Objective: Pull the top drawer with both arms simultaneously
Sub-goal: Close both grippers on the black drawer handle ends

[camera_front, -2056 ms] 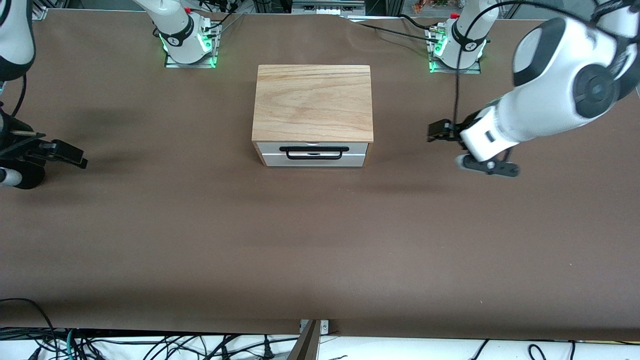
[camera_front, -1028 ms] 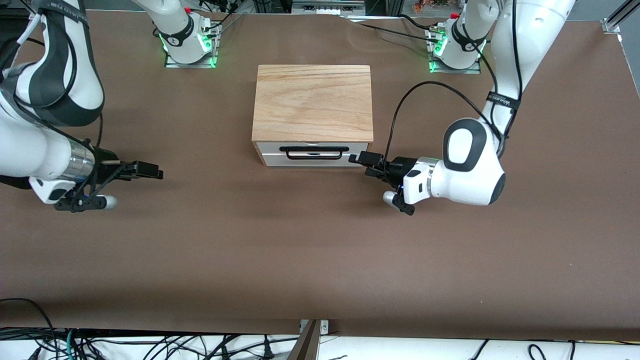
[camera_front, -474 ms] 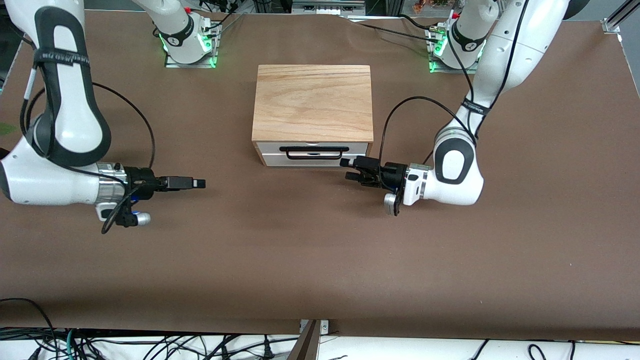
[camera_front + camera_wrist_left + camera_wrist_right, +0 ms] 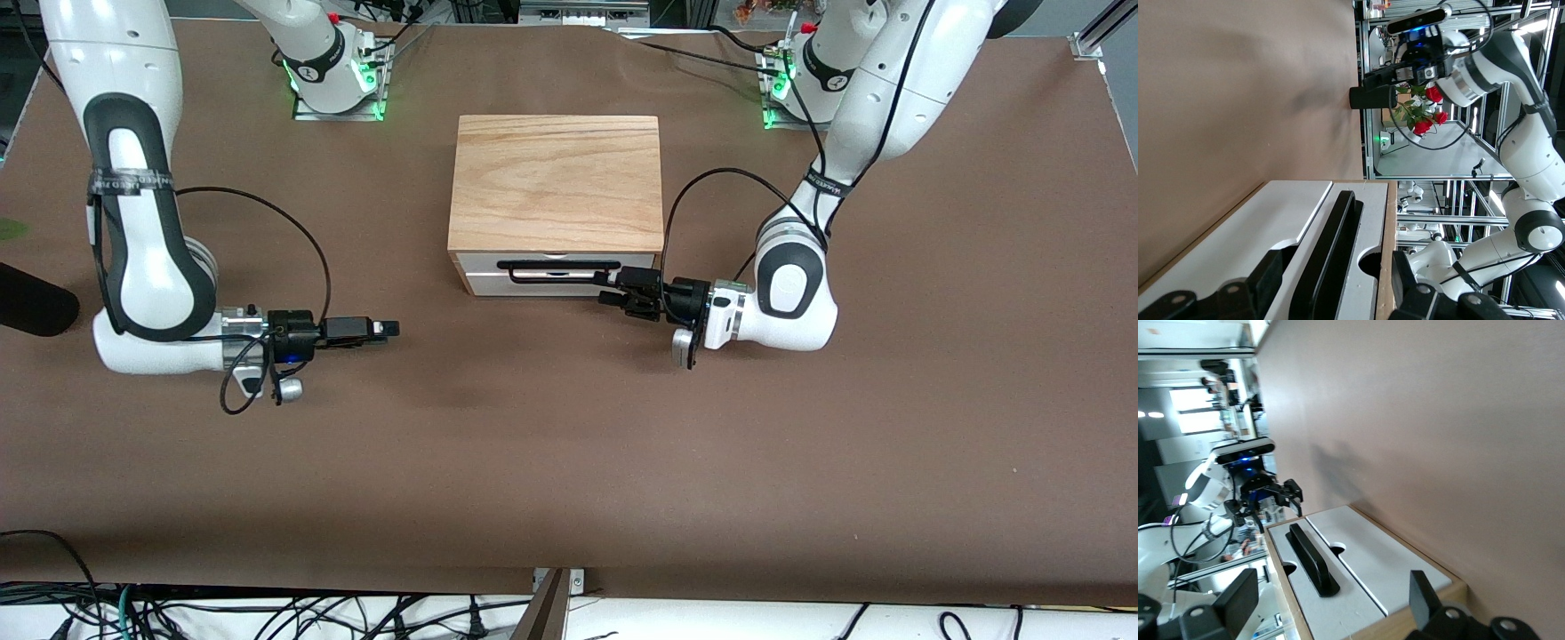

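The top drawer (image 4: 636, 263) is shut, with a white front and a black bar handle (image 4: 558, 269), under the cabinet's wood top (image 4: 556, 182). My left gripper (image 4: 610, 288) is at the top drawer's height in front of the cabinet at the handle's end toward the left arm. It is open. In the left wrist view the handle (image 4: 1331, 247) runs between its spread fingers (image 4: 1265, 275) without touching them. My right gripper (image 4: 389, 330) is open and empty, well above the table toward the right arm's end, apart from the cabinet. Its wrist view shows the handle (image 4: 1310, 559) and drawer front (image 4: 1328, 603) ahead.
A second white drawer front (image 4: 556, 286) sits below the top one. The arm bases (image 4: 333, 76) glow green at the table's edge nearest the robots. A black object (image 4: 36, 309) lies at the right arm's end. Cables (image 4: 267, 613) hang off the table's edge nearest the front camera.
Both arms have swung down and in toward the cabinet. The left gripper has come to the handle's end. The right gripper has moved closer along the table. The drawer has not moved.
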You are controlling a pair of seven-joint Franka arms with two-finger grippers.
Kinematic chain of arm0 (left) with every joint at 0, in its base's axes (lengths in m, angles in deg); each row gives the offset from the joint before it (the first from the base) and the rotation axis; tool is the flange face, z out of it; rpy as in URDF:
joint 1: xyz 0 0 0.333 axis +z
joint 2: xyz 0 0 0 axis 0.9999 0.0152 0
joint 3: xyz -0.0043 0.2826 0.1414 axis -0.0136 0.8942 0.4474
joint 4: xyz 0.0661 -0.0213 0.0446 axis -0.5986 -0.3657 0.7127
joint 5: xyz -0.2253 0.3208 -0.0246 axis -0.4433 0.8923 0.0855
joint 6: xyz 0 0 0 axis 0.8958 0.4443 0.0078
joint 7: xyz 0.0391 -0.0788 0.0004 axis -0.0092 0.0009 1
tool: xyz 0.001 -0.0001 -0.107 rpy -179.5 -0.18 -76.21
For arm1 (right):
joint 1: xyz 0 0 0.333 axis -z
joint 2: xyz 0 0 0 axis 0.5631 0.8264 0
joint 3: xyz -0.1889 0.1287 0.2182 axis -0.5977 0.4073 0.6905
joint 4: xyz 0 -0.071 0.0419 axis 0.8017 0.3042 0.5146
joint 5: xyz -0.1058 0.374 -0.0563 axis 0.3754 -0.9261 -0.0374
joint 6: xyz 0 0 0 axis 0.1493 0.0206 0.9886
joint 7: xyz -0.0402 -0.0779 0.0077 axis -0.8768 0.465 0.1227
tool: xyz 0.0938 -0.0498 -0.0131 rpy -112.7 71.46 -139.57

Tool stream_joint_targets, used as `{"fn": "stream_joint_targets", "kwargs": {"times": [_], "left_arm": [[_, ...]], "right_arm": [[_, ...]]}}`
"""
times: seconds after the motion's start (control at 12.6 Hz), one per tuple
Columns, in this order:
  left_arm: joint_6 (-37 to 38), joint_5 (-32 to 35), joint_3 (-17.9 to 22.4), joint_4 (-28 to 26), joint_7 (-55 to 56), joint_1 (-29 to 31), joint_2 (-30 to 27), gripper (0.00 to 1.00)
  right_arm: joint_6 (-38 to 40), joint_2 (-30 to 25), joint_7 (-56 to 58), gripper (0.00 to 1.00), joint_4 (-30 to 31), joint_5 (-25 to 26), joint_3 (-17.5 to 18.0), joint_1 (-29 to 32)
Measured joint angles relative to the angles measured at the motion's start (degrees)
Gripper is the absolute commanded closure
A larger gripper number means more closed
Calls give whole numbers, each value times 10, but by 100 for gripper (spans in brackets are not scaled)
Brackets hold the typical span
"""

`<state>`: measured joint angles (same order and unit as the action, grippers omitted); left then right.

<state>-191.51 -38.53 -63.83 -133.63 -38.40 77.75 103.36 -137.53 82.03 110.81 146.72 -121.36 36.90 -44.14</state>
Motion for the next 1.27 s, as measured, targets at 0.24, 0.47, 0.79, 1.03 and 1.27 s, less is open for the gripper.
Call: {"fn": "stream_joint_targets", "kwargs": {"times": [0.24, 0.47, 0.79, 1.03, 1.27], "left_arm": [[2, 0, -1, -12, -10, 0, 0, 32], [2, 0, -3, -16, -19, -1, 1, 53], [4, 0, -10, -25, -39, -3, 1, 63], [1, -1, -10, -29, -44, -8, 3, 76], [6, -13, -10, -33, -43, -7, 4, 85]], "right_arm": [[2, 12, 96, 0, 44, -94, 3, -15], [2, 14, 145, 0, 68, -190, 7, -58], [6, 25, 211, 0, 99, -254, 12, -93], [36, 33, 260, 0, 122, -271, 27, -97], [44, 42, 288, 0, 132, -272, 37, -108]]}}
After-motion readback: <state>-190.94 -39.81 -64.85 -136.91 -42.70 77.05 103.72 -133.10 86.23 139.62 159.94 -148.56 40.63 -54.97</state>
